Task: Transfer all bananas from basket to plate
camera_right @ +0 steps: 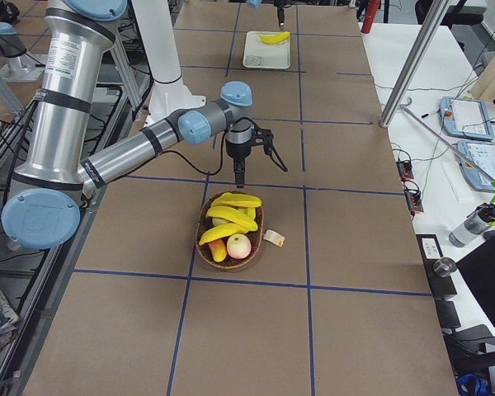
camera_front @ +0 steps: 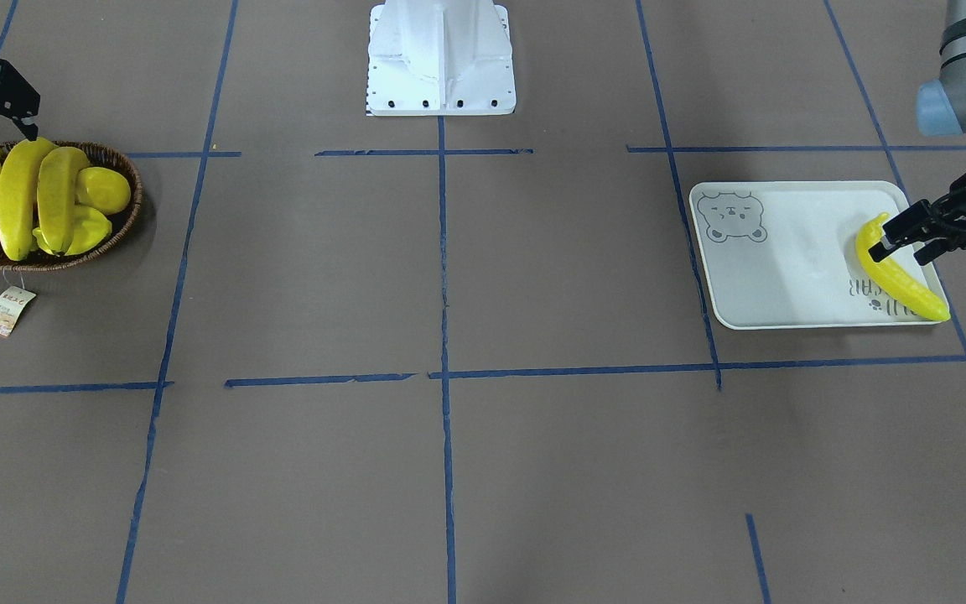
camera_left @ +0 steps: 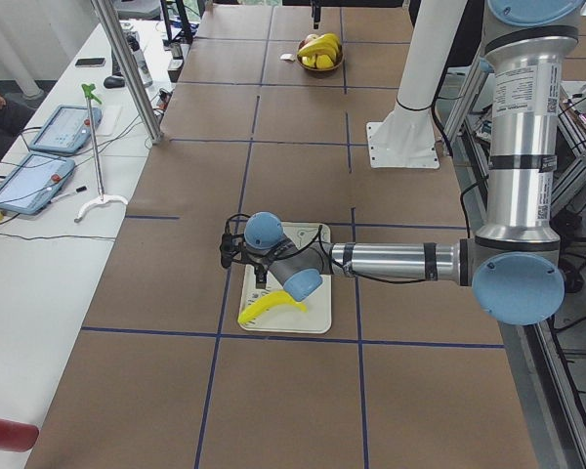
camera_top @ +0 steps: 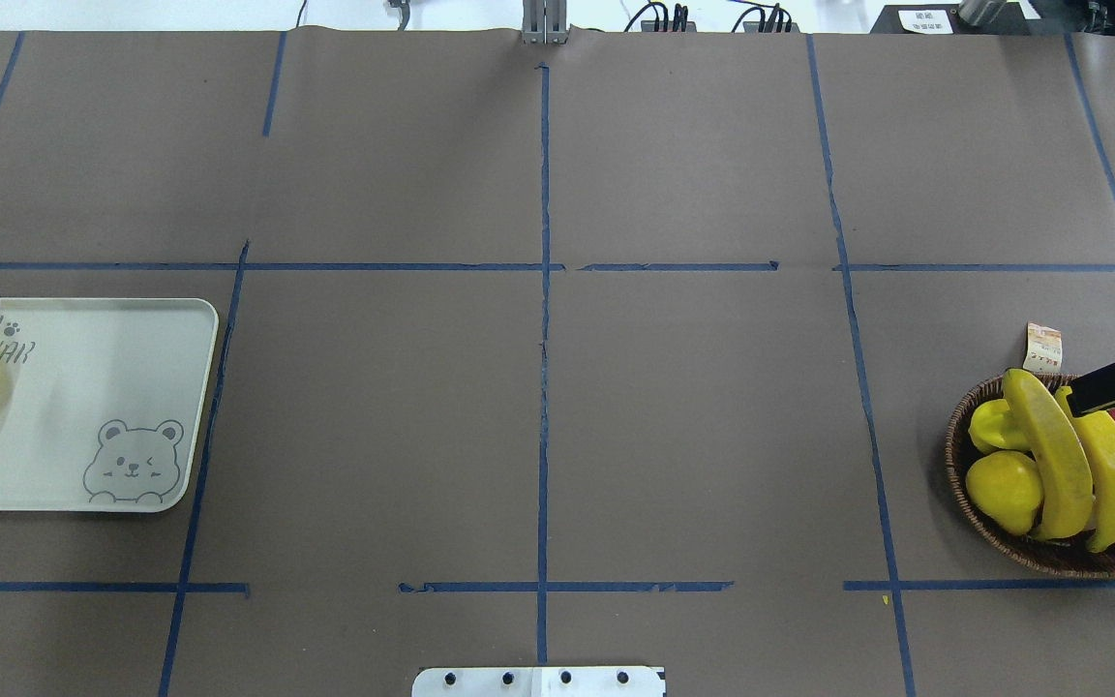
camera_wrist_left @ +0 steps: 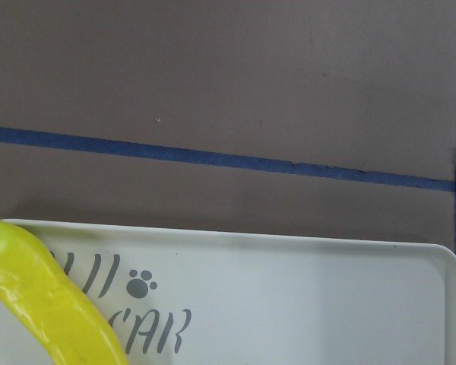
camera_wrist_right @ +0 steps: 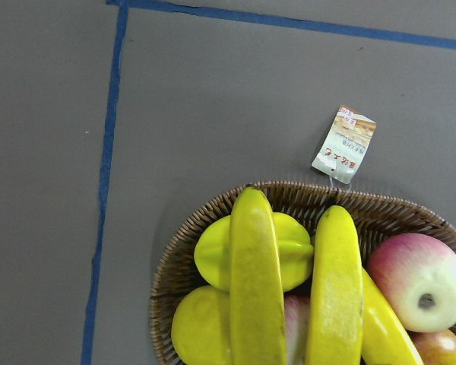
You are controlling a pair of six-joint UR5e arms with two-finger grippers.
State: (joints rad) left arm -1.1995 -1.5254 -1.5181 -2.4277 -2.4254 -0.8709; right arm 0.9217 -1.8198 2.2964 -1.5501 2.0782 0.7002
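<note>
The brown tabletop (camera_front: 449, 277) carries the plate (camera_front: 785, 252) at right and the basket (camera_front: 127, 222) at upper left. One banana (camera_front: 898, 273) lies along the plate's right edge, and three bananas (camera_front: 18, 197) lie in the basket. The left end effector (camera_front: 892, 236) is at that banana's upper end, and the right end effector (camera_right: 241, 175) hangs above the basket. The right one is wide open; I cannot tell how far the left one is open.

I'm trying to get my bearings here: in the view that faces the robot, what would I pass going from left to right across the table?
basket of fruit → white robot base → plate, with its bear drawing first and one banana at its right end.
</note>
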